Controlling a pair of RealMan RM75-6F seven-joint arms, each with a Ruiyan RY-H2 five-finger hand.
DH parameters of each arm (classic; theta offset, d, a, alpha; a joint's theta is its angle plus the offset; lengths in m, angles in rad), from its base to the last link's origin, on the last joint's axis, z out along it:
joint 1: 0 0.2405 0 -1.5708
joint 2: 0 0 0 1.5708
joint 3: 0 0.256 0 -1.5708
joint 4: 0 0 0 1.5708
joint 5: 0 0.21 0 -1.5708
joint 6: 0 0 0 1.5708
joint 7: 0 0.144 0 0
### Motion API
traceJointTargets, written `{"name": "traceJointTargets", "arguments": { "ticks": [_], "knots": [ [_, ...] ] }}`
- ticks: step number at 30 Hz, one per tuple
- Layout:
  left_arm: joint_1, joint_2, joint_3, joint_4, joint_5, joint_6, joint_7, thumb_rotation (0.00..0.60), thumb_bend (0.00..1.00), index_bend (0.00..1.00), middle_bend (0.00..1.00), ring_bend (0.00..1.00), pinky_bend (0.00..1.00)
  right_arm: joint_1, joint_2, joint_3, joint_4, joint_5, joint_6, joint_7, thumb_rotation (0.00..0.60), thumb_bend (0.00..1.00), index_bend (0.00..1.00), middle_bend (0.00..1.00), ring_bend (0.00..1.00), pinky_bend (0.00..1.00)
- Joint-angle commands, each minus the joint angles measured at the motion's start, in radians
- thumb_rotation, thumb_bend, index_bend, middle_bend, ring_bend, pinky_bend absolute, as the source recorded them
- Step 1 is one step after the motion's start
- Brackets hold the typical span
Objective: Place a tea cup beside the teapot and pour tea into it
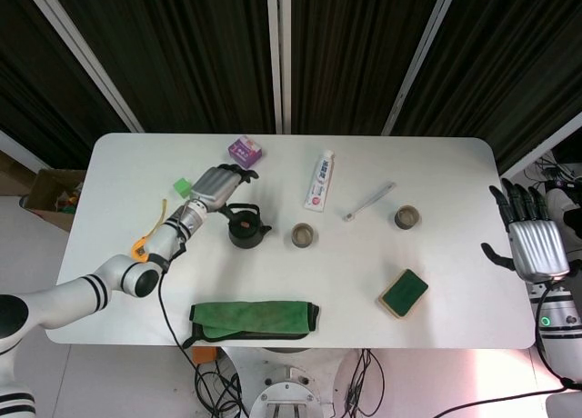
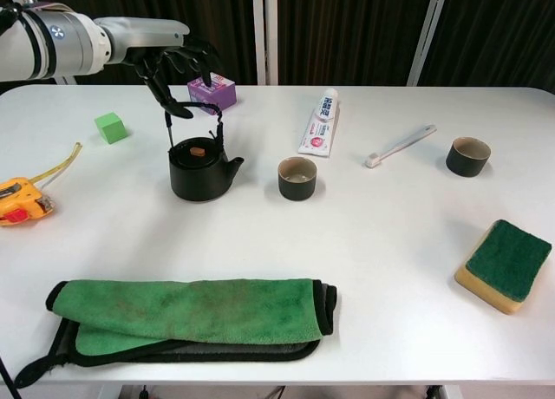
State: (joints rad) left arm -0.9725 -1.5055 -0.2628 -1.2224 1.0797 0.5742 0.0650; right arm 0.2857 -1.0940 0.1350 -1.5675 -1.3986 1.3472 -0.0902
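Observation:
A black teapot [image 1: 244,229] [image 2: 201,172] stands on the white table [image 2: 373,243], left of centre, with its wire handle raised upright. My left hand [image 1: 215,186] [image 2: 169,65] is just above and behind it, and its fingertips pinch the top of the handle. A dark tea cup [image 1: 303,235] [image 2: 297,178] stands just right of the teapot's spout, apart from it. A second dark cup [image 1: 406,217] [image 2: 468,156] stands far to the right. My right hand [image 1: 529,241] hangs off the table's right edge, fingers spread and holding nothing.
A toothpaste tube [image 2: 319,132] and a toothbrush [image 2: 399,145] lie behind the cups. A purple box [image 2: 213,91], a green cube [image 2: 109,126] and a tape measure [image 2: 19,201] are at the left. A folded green cloth [image 2: 191,317] lies in front, a sponge [image 2: 505,264] at the right.

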Motion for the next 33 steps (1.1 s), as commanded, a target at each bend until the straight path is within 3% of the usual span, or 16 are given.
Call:
{"name": "traceJointTargets", "arguments": {
  "ticks": [1, 4, 6, 11, 16, 21, 33],
  "knots": [
    [-0.006, 0.015, 0.013, -0.017, 0.006, -0.025, -0.015, 0.600, 0.19, 0.21, 0.27, 0.17, 0.20, 0.000, -0.002, 0.000, 0.000, -0.001, -0.001, -0.001, 0.600, 0.18, 0.00, 0.00, 0.00, 0.00],
    [-0.010, 0.031, 0.020, -0.034, 0.016, -0.047, -0.041, 0.590, 0.19, 0.20, 0.27, 0.17, 0.20, -0.001, -0.002, 0.002, 0.000, -0.003, 0.001, 0.000, 0.600, 0.18, 0.00, 0.00, 0.00, 0.00],
    [-0.008, 0.039, 0.018, -0.046, 0.025, -0.048, -0.065, 0.538, 0.19, 0.20, 0.27, 0.17, 0.20, -0.002, -0.001, 0.002, -0.001, -0.004, 0.003, 0.000, 0.600, 0.18, 0.00, 0.00, 0.00, 0.00],
    [-0.005, 0.052, -0.004, -0.070, 0.028, -0.057, -0.149, 0.296, 0.16, 0.21, 0.28, 0.17, 0.20, -0.003, 0.000, 0.001, -0.002, -0.005, -0.001, -0.001, 0.600, 0.18, 0.00, 0.00, 0.00, 0.00],
    [-0.022, 0.057, -0.016, -0.070, 0.024, -0.071, -0.183, 0.173, 0.06, 0.22, 0.28, 0.17, 0.21, -0.003, 0.000, 0.001, -0.001, -0.008, -0.005, 0.001, 0.600, 0.18, 0.00, 0.00, 0.00, 0.00],
    [-0.080, 0.078, 0.018, -0.060, -0.050, -0.143, -0.118, 0.081, 0.00, 0.27, 0.32, 0.23, 0.25, -0.001, 0.000, 0.001, -0.002, -0.010, -0.011, 0.000, 0.600, 0.18, 0.00, 0.00, 0.00, 0.00],
    [-0.206, 0.048, 0.146, -0.012, -0.315, -0.116, 0.083, 0.008, 0.00, 0.44, 0.49, 0.38, 0.28, -0.005, 0.013, 0.004, 0.000, -0.001, -0.016, 0.012, 0.600, 0.18, 0.00, 0.00, 0.00, 0.00]
  ]
}}
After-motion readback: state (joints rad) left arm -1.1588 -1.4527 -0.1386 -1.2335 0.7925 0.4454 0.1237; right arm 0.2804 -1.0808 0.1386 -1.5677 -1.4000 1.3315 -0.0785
